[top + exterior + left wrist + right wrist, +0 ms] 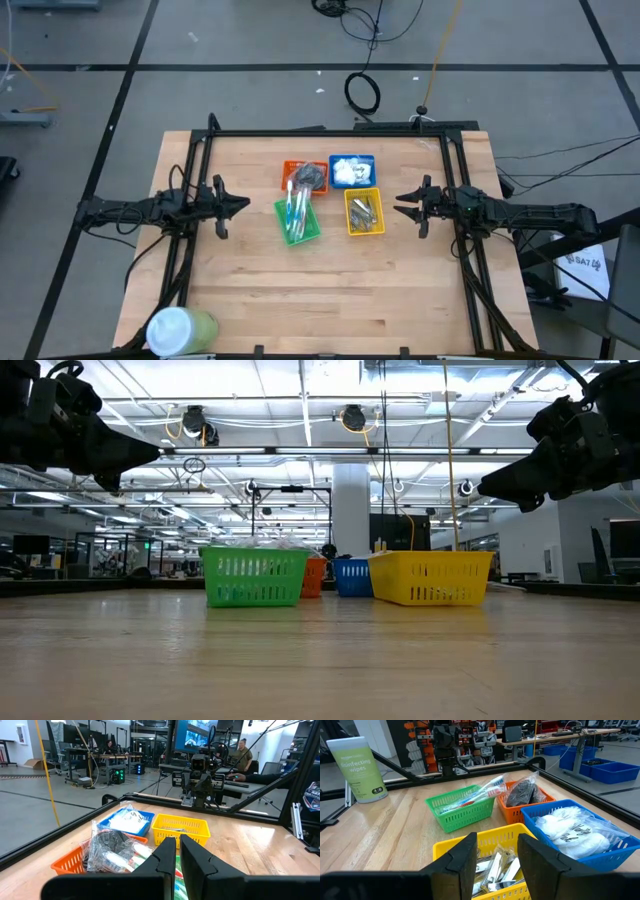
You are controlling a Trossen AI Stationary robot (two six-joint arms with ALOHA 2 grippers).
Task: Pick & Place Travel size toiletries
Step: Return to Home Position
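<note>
**All four baskets loaded, both arms parked out at the sides**

So here's how the table (300,290) looks right now. All the travel toiletries are sitting in the four little plastic baskets, which are bunched together around the middle of the wooden top, a bit toward the far edge.

- The toothbrushes (296,212) are in the green basket (253,578). They lie at a slant in clear wrap, with one end poking up over the rim on the orange basket's side.
- The dark grey discs (308,177), bagged in clear plastic, are in the orange basket (316,577), just behind the green one.
- The white puffy packets (350,170) fill the blue basket (350,577), which is right beside the orange one.
- The silver clippers (363,212) are piled in the yellow basket (430,580), which sits in front of the blue one and across a small gap from the green one.

The left gripper (246,205) hangs over the left side of the table, well above the wood and pointing in at the baskets. Its fingers are pressed almost together, with only a thin slit between them and nothing in it.

The right gripper (399,203) mirrors it over the right side, also up in the air and near the yellow basket but not touching it. Its fingers are spread apart and it's empty. In the right wrist view, the yellow basket shows through the gap.

Apart from a piece of clear plastic near the far right corner, the only other thing on the table is the big tub of disinfecting wipes (180,330). It stands upright at the near left corner, well apart from the baskets.
</note>
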